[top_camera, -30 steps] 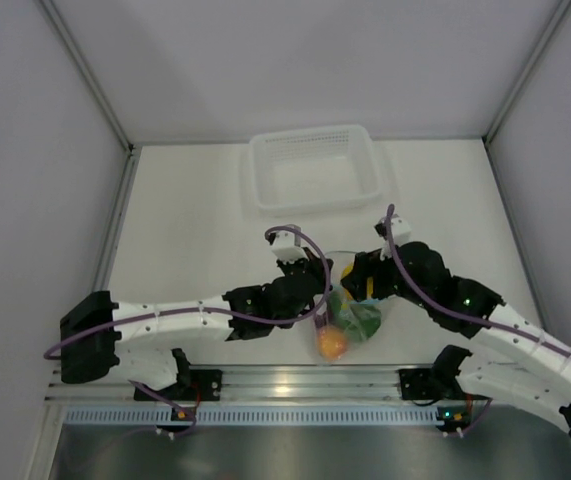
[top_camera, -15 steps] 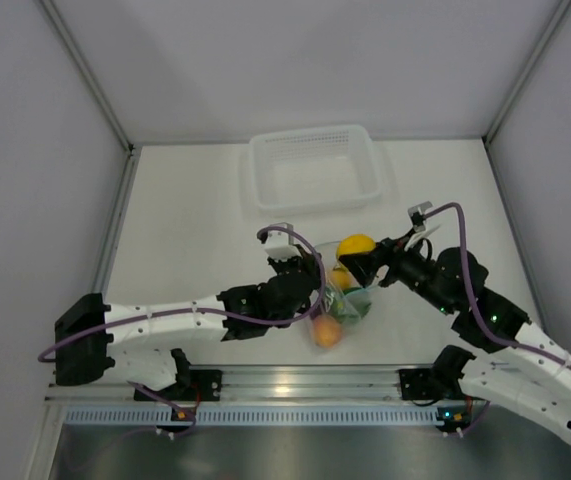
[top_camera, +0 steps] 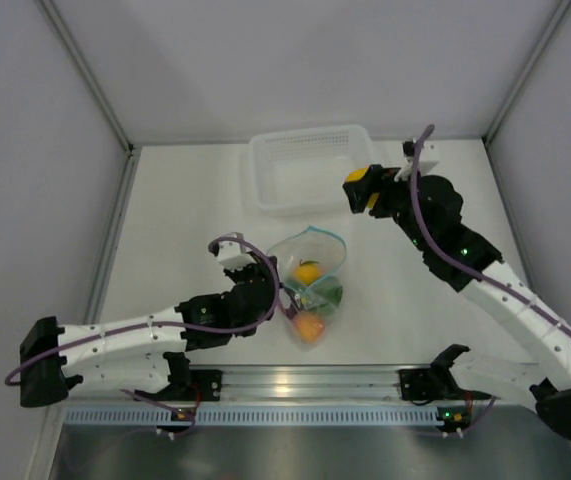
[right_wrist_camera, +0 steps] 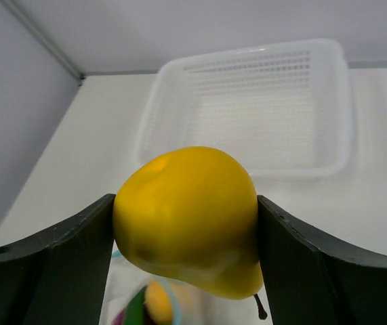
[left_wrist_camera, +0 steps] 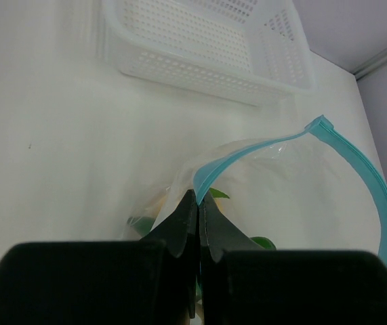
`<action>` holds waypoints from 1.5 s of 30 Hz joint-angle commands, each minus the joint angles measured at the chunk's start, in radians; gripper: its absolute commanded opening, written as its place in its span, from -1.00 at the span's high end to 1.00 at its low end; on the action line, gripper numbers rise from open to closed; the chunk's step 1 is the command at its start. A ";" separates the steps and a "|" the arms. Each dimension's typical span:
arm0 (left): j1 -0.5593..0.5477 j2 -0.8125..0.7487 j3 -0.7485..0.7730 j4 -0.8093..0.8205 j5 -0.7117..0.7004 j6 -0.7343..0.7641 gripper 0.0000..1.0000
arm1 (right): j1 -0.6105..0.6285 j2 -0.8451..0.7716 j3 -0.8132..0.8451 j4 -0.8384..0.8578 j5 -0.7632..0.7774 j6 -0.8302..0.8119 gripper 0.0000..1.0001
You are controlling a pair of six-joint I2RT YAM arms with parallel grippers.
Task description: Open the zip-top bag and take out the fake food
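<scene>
Yellow fruit (right_wrist_camera: 186, 220) raised beside basket (top_camera: 305, 200), bag (top_camera: 315, 248) pinched

white mesh basket (top_camera: 313, 170) | far table (top_camera: 185, 230) edge | upright | empty

Left arm (top_camera: 125, 335): white links are joined by black joint housings; a purple cable is looped along the length. Right arm (top_camera: 513, 302): the same white links and black joints are fitted, with a purple cable and small green lights. Left gripper (left_wrist_camera: 197, 203) and right gripper (right_wrist_camera: 186, 210): fingers are moulded in matte black, broad at the root, tapered at the tip.
</scene>
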 commanded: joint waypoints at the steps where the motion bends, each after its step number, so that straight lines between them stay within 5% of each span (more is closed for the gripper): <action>1: 0.007 -0.094 -0.053 -0.034 -0.042 -0.027 1.00 | -0.113 0.160 0.062 0.053 -0.027 -0.045 0.59; 12: 0.011 -0.232 -0.093 -0.034 0.022 0.035 1.00 | -0.317 0.745 0.431 0.127 -0.087 -0.160 0.53; 21: 0.012 -0.180 -0.064 -0.033 0.091 0.062 1.00 | -0.334 1.086 0.699 0.078 -0.064 -0.258 -0.16; 22: 0.012 -0.177 -0.060 -0.031 0.097 0.067 1.00 | -0.334 1.103 0.716 0.044 -0.062 -0.264 -0.39; 29: 0.012 -0.157 -0.040 -0.029 0.119 0.062 1.00 | -0.334 0.936 0.636 0.013 -0.121 -0.244 -0.96; 35: 0.015 -0.134 -0.015 0.000 0.140 0.065 1.00 | -0.332 0.783 0.570 -0.051 -0.164 -0.185 -0.99; 45: 0.015 -0.128 0.035 -0.002 0.156 0.079 1.00 | -0.162 0.284 0.152 -0.128 -0.364 -0.086 -0.37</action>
